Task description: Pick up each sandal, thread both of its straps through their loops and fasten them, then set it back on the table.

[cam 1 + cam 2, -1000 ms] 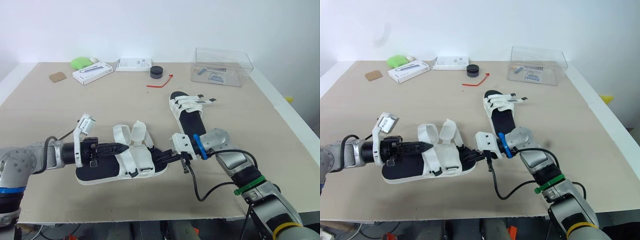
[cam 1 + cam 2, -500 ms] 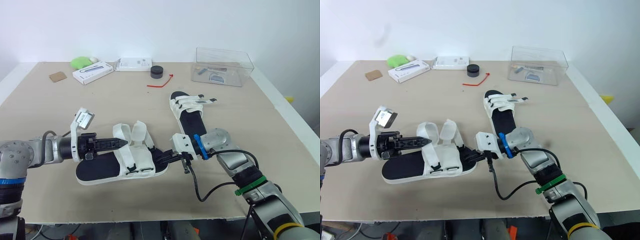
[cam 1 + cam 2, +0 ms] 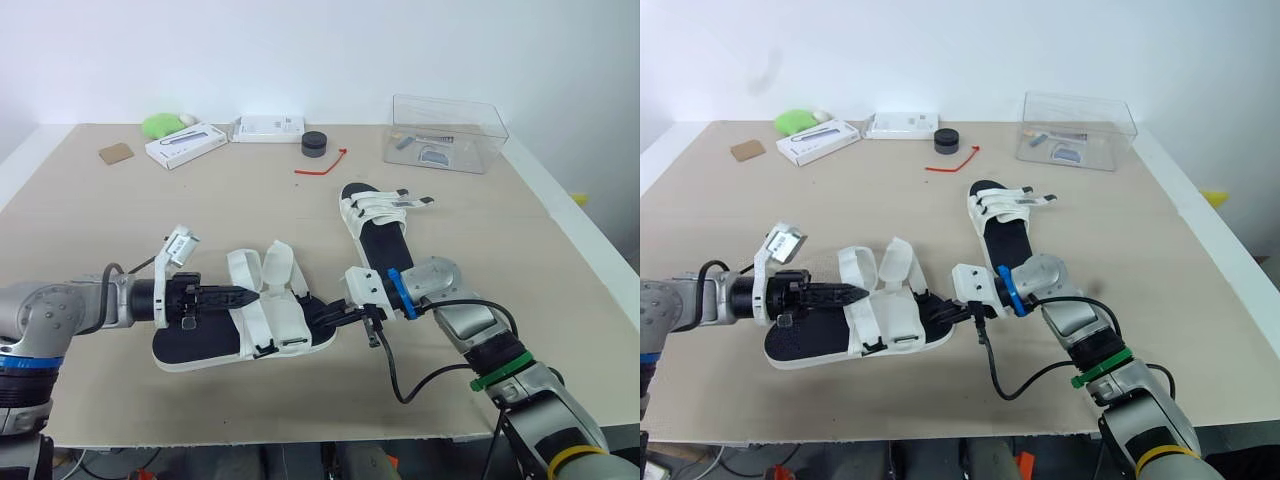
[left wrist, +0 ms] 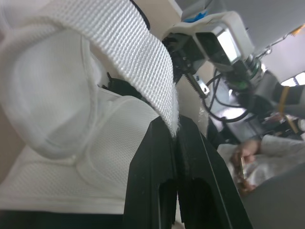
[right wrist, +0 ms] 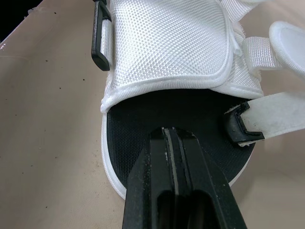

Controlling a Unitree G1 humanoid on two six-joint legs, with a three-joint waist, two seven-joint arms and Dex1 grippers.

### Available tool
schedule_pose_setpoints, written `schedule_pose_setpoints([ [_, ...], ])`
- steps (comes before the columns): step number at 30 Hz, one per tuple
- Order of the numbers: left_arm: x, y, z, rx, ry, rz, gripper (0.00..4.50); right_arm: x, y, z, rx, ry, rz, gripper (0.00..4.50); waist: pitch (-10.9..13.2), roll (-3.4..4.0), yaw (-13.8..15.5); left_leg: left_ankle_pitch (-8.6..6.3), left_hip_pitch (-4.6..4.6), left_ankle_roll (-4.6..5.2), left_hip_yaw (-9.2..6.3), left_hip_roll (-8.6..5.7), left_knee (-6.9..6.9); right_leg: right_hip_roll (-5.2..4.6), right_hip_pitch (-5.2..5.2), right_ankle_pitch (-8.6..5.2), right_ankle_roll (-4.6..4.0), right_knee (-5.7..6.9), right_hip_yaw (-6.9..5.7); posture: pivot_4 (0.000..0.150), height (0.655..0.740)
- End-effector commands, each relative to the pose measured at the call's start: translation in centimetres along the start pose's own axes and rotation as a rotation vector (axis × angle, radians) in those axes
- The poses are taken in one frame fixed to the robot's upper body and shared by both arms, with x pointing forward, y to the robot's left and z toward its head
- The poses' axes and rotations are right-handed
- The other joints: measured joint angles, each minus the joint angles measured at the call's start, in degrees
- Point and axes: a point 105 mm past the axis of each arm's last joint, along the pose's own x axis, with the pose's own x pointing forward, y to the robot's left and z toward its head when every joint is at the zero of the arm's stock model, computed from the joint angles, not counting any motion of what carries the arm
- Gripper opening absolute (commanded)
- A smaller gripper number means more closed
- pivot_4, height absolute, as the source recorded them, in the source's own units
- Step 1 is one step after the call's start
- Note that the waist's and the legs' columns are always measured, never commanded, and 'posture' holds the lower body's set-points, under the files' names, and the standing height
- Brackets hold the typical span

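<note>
Left fingers (image 4: pixel 155 162) closed, pinching one white strap (image 4: pixel 143 62) by its edge partway along; the bite looks shallow. Right fingers (image 5: pixel 152 162) closed too, nothing seen between them, tips down over the black footbed at the toe end of the near sandal (image 3: pixel 275 322), apparently pinning it. That sandal lies close to the front edge of the surface (image 3: pixel 100 220), left of centre, heel toward the left edge. Its toe-side strap stands up loose, the other lies across the upper, and neither looks threaded through its black loop (image 5: pixel 97 47). Judged step: first strap in hand, threading not yet begun. Risks: webbing slipping out of so thin a pinch once pulled; limp strap end folding against the narrow loop instead of entering; sandal sliding or pivoting under a pull, since the right fingers seem only to press on it, not clamp it; black cable (image 3: pixel 386 355) hanging off the right wrist, just beside the toe, catching. Materials: strap is coarse woven webbing, soft, curls on its own; upper is fine white mesh with a stitched rim, padded-looking; loops are hard flat rectangular plastic; footbed is matte black, finely textured, on a white sole. Second sandal (image 3: pixel 378 228) lies right of centre, further back, straps laid across it, one tail sticking out toward the right edge.
</note>
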Motion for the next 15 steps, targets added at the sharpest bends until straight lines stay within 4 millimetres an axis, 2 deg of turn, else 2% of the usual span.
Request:
schedule_pose_setpoints([
  [1,0.1,0.3,0.1,0.072,0.027,0.010,0.06,-0.3,0.7,-2.1,0.056,0.085,0.008,0.00,0.0,0.00,0.0,0.00,0.00,0.00,0.01,0.00,0.00,0.00,0.00,0.00,0.00,0.00,0.01,0.150,0.7400],
  [9,0.4,-0.9,0.8,0.110,0.034,-0.083,0.06,-0.3,0.7,-2.1,0.059,0.085,0.005,0.00,0.0,0.00,0.0,0.00,-0.02,0.01,-0.01,0.01,0.00,0.01,-0.01,-0.01,0.02,0.00,-0.02,0.150,0.7400],
  [15,0.9,-1.5,-0.2,0.151,0.085,-0.095,0.06,-0.3,0.7,-2.1,0.059,0.085,0.002,0.00,0.0,0.00,0.0,-0.01,-0.03,0.01,-0.01,0.01,0.00,0.01,-0.02,-0.02,0.04,0.00,-0.01,0.150,0.7400],
])
